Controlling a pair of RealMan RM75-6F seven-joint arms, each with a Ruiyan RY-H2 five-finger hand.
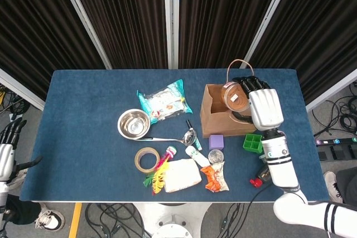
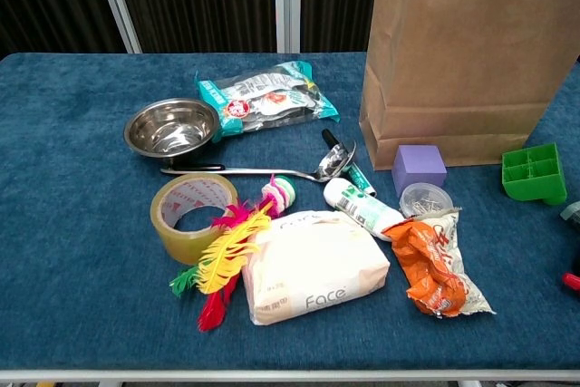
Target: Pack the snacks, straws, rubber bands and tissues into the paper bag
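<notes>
— Right hand [image 1: 264, 108] hangs over the open mouth of the paper bag [image 1: 223, 120], fingers wrapped around a round brown tub [image 1: 234, 96] with a clear lid, which looks like the rubber-band container. Agreed?

— It looks that way, though the contents cannot be read from the head view. The tub sits above the bag's mouth, slightly right of its centre.

— That is the risk. Released there, the tub could clip the rim and tumble outside, or fold the paper wall inward. The bag stands unsupported, so a knock from the wrist might tip it.

— And the left hand [image 1: 5, 151]?

— Out at the table's left edge, fingers loosely apart, holding nothing, too far off to steady the bag.

— What else needs packing?

— The teal snack pack [image 2: 267, 97] lies beside the steel bowl [image 2: 172, 127]; the white tissue pack [image 2: 313, 266] lies flat at the front, touching the orange snack wrapper [image 2: 439, 265]. Both packs look soft and crinkly, likely slippery to grip. Straws cannot be picked out for certain.
</notes>
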